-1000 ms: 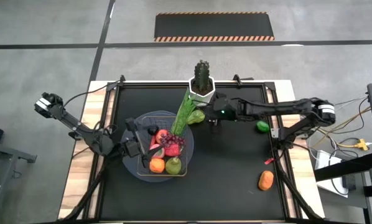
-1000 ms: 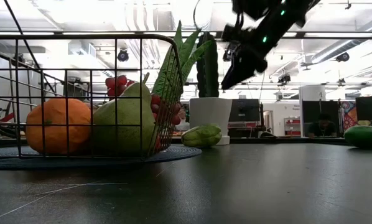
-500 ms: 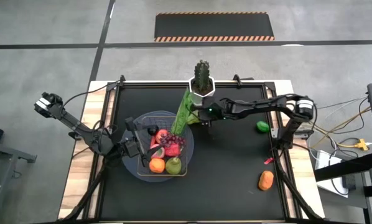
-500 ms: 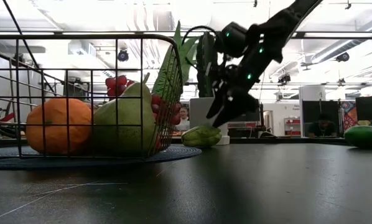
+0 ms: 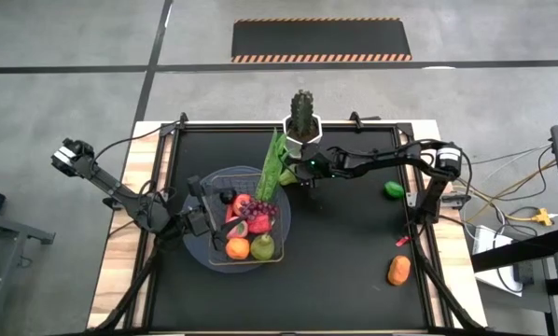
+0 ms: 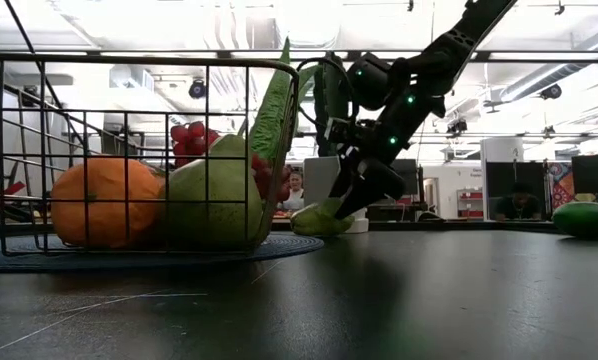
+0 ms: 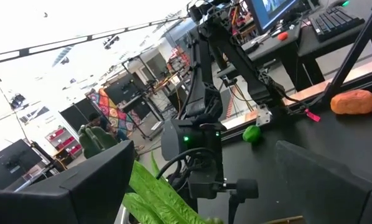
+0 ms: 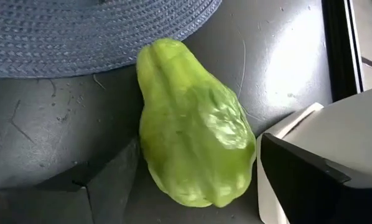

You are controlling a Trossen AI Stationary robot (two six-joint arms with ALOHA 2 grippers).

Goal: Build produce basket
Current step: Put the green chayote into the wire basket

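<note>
The wire basket point(image 5: 221, 183) stands on a round grey-blue disc point(image 5: 197, 250) and holds an orange point(image 5: 235, 248), a green pear point(image 5: 261, 246), red fruit point(image 5: 242, 207), grapes point(image 5: 263, 213) and a leafy stalk point(image 5: 272, 168) that leans over its far rim. A ribbed green fruit point(image 8: 192, 130) lies on the table at the disc's far right edge, beside the white cactus pot point(image 5: 302, 129). My right gripper point(image 5: 303, 176) slants down over it, open, a finger on each side. At the basket's left side my left gripper point(image 5: 202, 217) is open. My right gripper comes slanting down from the table's right with its fingers point(image 8: 93, 186) on either side of the green fruit's wide end point(image 8: 173, 180), which rests on the table. Whether they touch it I cannot tell.
On the table's right lie a small green fruit point(image 5: 393, 189), a small red piece point(image 5: 402, 241) and an orange vegetable point(image 5: 398, 271). The white pot stands close behind my right gripper. Room is free in the table's middle and near part.
My right gripper has come down and toward the table's left, from above the table to the green fruit beside the pot, and now straddles it. In the low view the basket with its fruit has shifted slightly.
</note>
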